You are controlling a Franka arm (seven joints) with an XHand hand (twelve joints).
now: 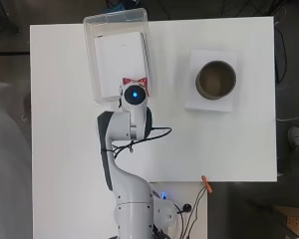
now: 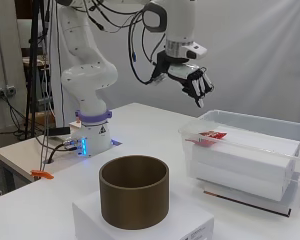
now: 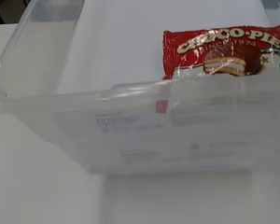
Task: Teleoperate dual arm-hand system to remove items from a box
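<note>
Your clear plastic box (image 1: 91, 64) sits at the far left part of the worktop (image 1: 214, 144), and inside it a white carton (image 1: 120, 59) fills most of the floor. One red snack packet (image 3: 224, 49) lies on top of that carton, at the end of the box nearest the arm's base, just behind the near wall. In the wrist view that clear wall crosses in front of the packet's lower edge.

Your hand (image 2: 197, 85) hangs in the air above that near end of the box, touching nothing, with its fingers (image 2: 201, 98) curled downward and nothing between them.

To the right stands one brown round container (image 1: 216, 79) on a flat white box (image 1: 197, 102); you cannot see anything inside it from above. Between the two containers the worktop is bare, and a wide bare stretch runs from the box to the near edge.
</note>
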